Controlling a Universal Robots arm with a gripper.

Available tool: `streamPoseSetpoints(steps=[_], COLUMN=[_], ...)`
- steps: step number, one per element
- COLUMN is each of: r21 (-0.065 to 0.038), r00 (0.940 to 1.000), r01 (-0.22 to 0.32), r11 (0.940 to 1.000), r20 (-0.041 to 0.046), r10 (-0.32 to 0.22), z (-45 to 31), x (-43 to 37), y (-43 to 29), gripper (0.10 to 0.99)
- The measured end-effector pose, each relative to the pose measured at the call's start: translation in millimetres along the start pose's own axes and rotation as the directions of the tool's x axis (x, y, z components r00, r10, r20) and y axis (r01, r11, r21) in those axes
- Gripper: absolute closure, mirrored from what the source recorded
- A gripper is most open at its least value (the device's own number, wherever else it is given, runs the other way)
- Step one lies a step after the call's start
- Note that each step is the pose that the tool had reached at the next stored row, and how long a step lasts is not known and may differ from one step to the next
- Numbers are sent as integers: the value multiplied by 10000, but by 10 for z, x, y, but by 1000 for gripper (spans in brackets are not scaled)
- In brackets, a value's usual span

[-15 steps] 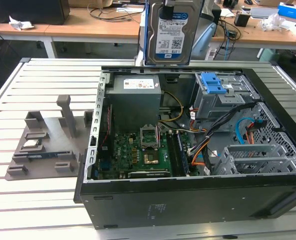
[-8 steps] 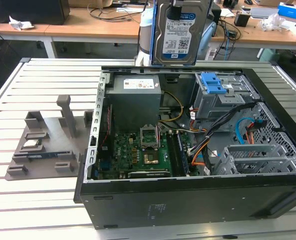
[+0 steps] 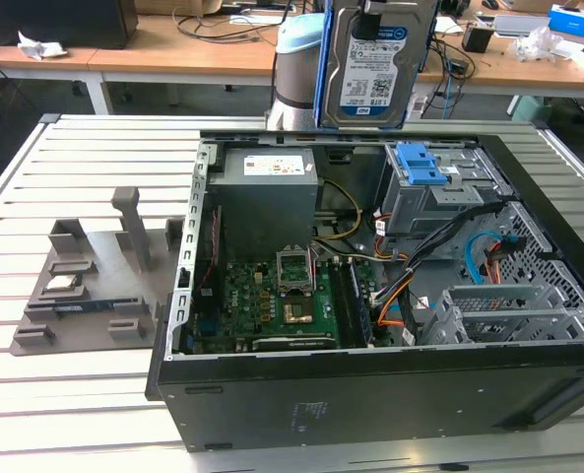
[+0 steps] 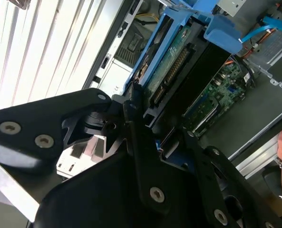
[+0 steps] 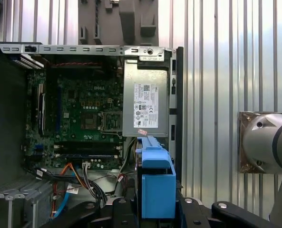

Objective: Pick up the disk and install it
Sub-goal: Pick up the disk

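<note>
White slatted metal forms the table (image 3: 35,394), with cluttered desks (image 3: 173,54) behind it. The gripper (image 4: 160,123) is clamped on the disk (image 4: 174,61), a black finger (image 4: 131,107) pressed to each side of its blue carrier frame. In the exterior view the disk (image 3: 375,64) hangs upright with its label facing the camera, above the far wall of the open computer case (image 3: 370,394) and clear of it. Below it are the drive cage with a blue latch (image 3: 424,182), the grey power supply (image 3: 267,197) and the green motherboard (image 3: 272,296). A grey parts fixture (image 3: 85,286) lies on the table at the exterior view's left.
</note>
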State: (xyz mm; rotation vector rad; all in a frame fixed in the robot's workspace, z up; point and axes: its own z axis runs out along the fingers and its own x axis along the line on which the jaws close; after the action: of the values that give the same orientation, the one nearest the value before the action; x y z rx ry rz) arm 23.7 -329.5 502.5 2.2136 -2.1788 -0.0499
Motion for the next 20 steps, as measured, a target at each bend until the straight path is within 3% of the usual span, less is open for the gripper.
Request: streamPoseSetpoints(steps=[2, 13, 17, 20], r21=[-1, -5, -7, -8], r00=[10000, 10000, 10000, 10000], r01=[0, -1, 0, 0], r11=[10000, 10000, 10000, 10000], r20=[0, -1, -1, 0], r10=[0, 1, 0, 0], z=[-5, -20, -29, -31], x=[2, 7, 10, 10], y=[-101, -423, -614, -661], gripper=[722, 722, 722, 722])
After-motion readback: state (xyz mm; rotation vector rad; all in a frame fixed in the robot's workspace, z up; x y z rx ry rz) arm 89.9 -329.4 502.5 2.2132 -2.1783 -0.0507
